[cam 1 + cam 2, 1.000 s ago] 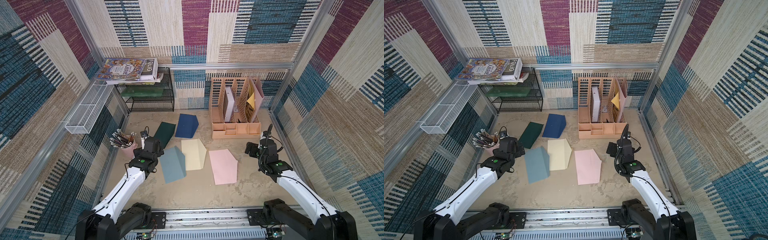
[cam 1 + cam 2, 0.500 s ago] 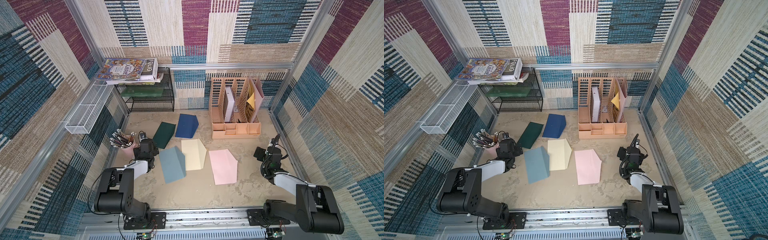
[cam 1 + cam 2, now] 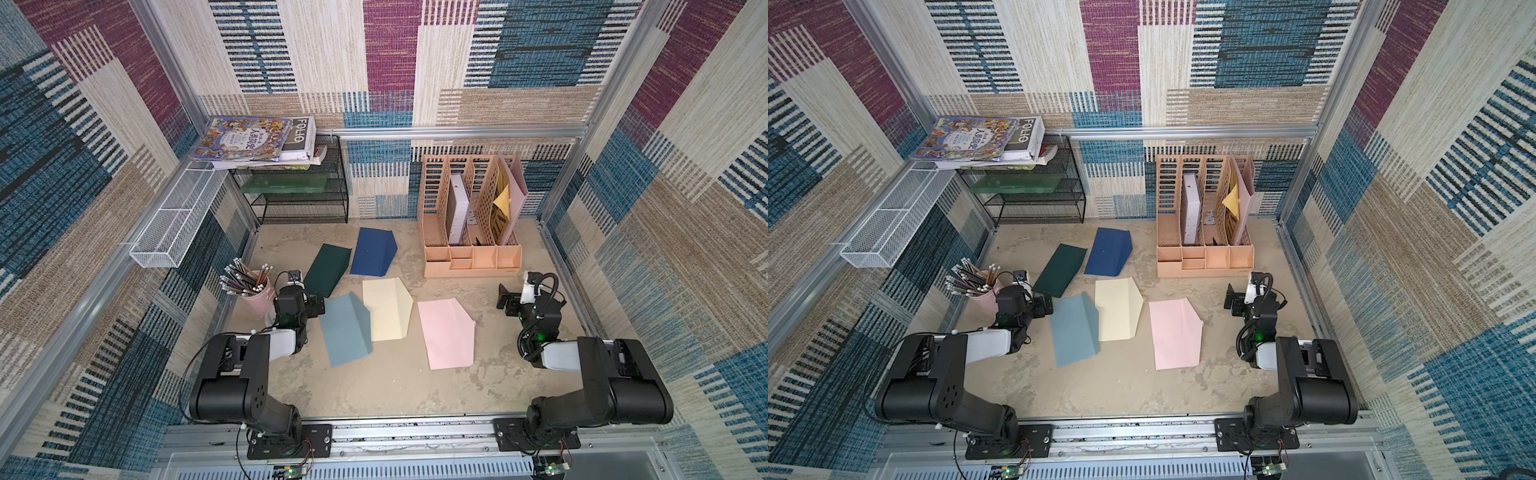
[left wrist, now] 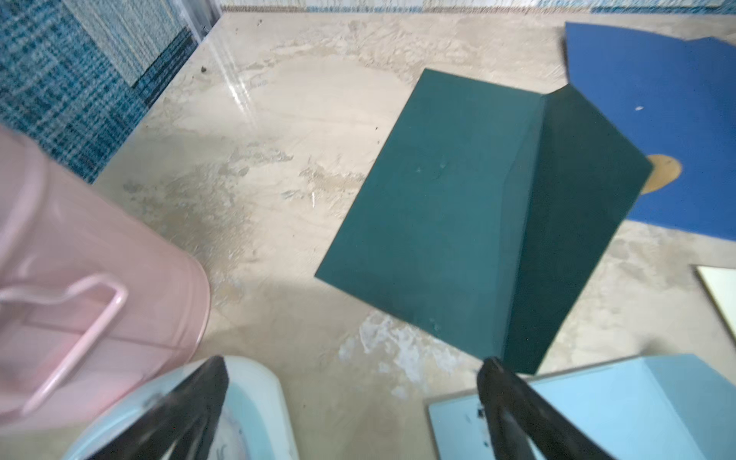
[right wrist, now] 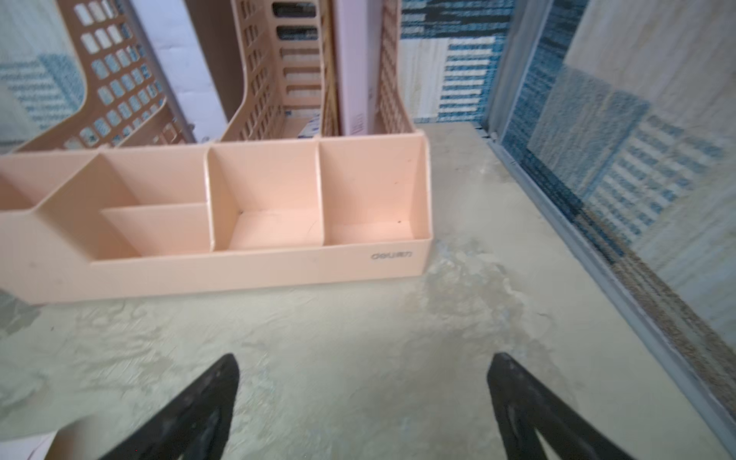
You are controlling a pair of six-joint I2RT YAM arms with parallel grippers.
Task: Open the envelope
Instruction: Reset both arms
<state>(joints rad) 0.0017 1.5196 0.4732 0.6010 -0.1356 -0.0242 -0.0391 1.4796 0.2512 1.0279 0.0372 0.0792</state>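
Five envelopes lie flat on the worktop [image 3: 395,386], and all five show their flaps folded out, so the opening looks done. The dark green envelope [image 3: 327,270] and the navy envelope [image 3: 374,252] sit at the far middle; nearer lie the light blue envelope [image 3: 345,330], the cream envelope [image 3: 386,309] just touching it, and the pink envelope [image 3: 446,332] a little apart to the right.

Both arms are folded low by their bases — a parked pose that keeps them clear of the paper. The left gripper [image 4: 352,410] has its fingers [image 4: 513,402] spread wide and pinching nothing; it hangs beside the pink pencil cup [image 3: 259,293], one finger over the light blue envelope's corner. The right gripper [image 5: 364,406] also holds nothing, fingers [image 5: 215,398] spread over bare worktop just near of the peach desk organizer [image 5: 255,271], well away from any envelope.

Spacing the envelopes out, mostly unstacked, probably gave each flap room to swing — only the blue and cream ones meet at an edge.
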